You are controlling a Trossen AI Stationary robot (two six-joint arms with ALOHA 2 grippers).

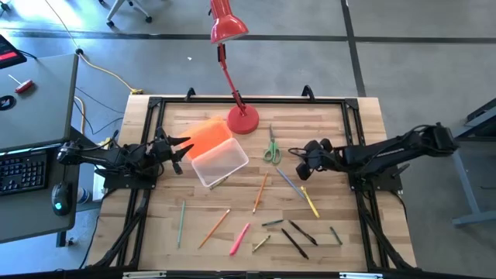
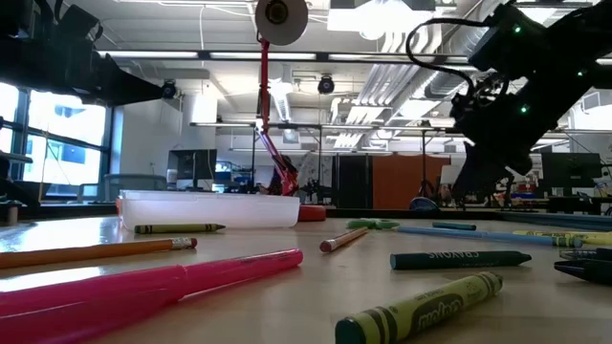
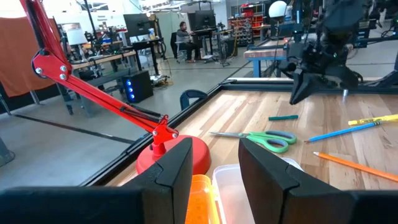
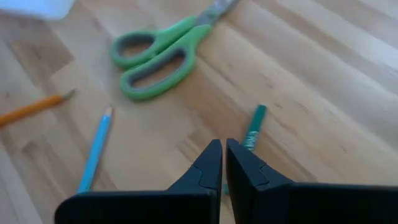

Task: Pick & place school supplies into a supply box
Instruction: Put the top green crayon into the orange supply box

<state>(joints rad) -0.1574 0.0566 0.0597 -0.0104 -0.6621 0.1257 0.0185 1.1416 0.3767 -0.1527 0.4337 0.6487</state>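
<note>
Right tool [image 4: 224,163] clenched empty above a dark green crayon [image 4: 254,127] on the wooden worktop [image 1: 341,240], well apart from the clear plastic supply box [image 1: 220,162]; descending unopened, it could knock the crayon aside.

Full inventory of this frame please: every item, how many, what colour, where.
table: one, light wood, under both arms
desk lamp: one, red, base at the table's far edge
supply box: one, clear, open, near the lamp base
lid: one, orange, beside the box on its left-arm side
scissors: one pair, green handles, between lamp base and right gripper
pens, pencils and crayons: about a dozen, orange, pink, green, yellow, blue, black, scattered over the near half
keyboard: one, black, on a grey side desk
left gripper: open, empty, at the lid
right gripper: shut, above the table near the scissors
</note>
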